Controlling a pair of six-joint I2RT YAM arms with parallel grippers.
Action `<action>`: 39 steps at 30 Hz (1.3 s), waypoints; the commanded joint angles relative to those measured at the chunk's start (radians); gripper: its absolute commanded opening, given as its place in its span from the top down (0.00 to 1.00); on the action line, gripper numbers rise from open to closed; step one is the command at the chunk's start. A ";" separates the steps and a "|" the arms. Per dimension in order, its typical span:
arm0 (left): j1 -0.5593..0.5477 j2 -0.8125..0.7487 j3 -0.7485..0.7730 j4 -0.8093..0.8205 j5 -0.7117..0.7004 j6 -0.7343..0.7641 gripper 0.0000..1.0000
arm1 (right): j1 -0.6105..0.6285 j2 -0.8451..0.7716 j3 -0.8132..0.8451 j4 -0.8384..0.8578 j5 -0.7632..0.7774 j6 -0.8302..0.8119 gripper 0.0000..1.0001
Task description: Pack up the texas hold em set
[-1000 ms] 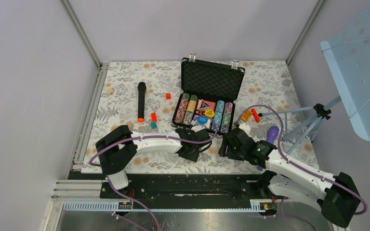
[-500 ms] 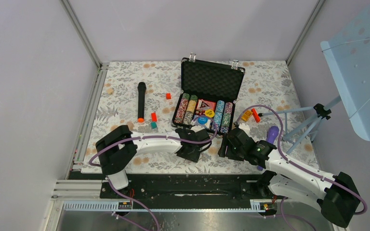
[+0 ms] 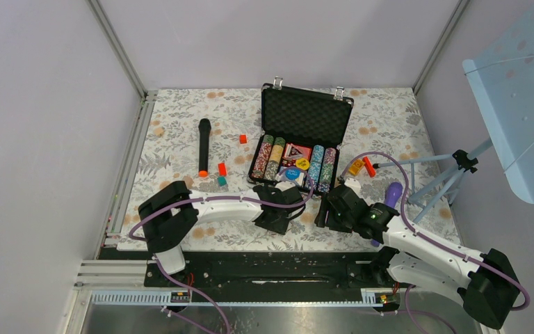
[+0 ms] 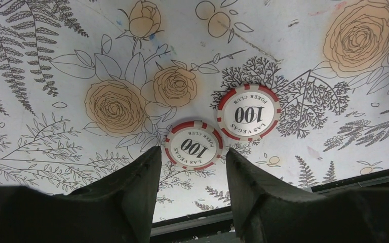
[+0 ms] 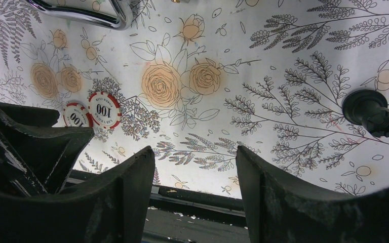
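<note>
The black briefcase [image 3: 304, 116] stands open at the back of the table. Rows of striped poker chips [image 3: 272, 157], a card deck [image 3: 296, 151], and a yellow button [image 3: 302, 164] and a blue button [image 3: 292, 174] lie in it. Two loose red-and-white 100 chips [image 4: 193, 145] [image 4: 248, 112] lie flat on the floral cloth in front of the case. My left gripper [image 4: 192, 152] is open just short of the nearer chip and holds nothing. My right gripper [image 5: 195, 149] is open over bare cloth, with both chips [image 5: 105, 109] to its left. The case handle [image 5: 81, 15] shows at the top of the right wrist view.
A black microphone [image 3: 204, 146] lies at the left, with red blocks [image 3: 222, 168] and a teal block [image 3: 221, 181] beside it. Orange items [image 3: 361, 167], a purple object [image 3: 393, 193] and a tripod [image 3: 452, 174] sit right of the case. A black chess rook [image 5: 372, 112] is near my right gripper. The table's near edge [image 3: 271, 261] runs close behind both grippers.
Both arms stay almost where they were. The right gripper has not moved.
</note>
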 commanded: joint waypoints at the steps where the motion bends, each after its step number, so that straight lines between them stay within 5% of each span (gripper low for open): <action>1: -0.005 0.010 -0.006 0.017 -0.015 -0.006 0.51 | -0.009 0.004 -0.003 0.015 0.002 -0.004 0.33; 39: -0.005 -0.068 -0.072 0.117 0.039 0.037 0.58 | -0.009 0.024 0.012 0.015 -0.005 -0.011 0.33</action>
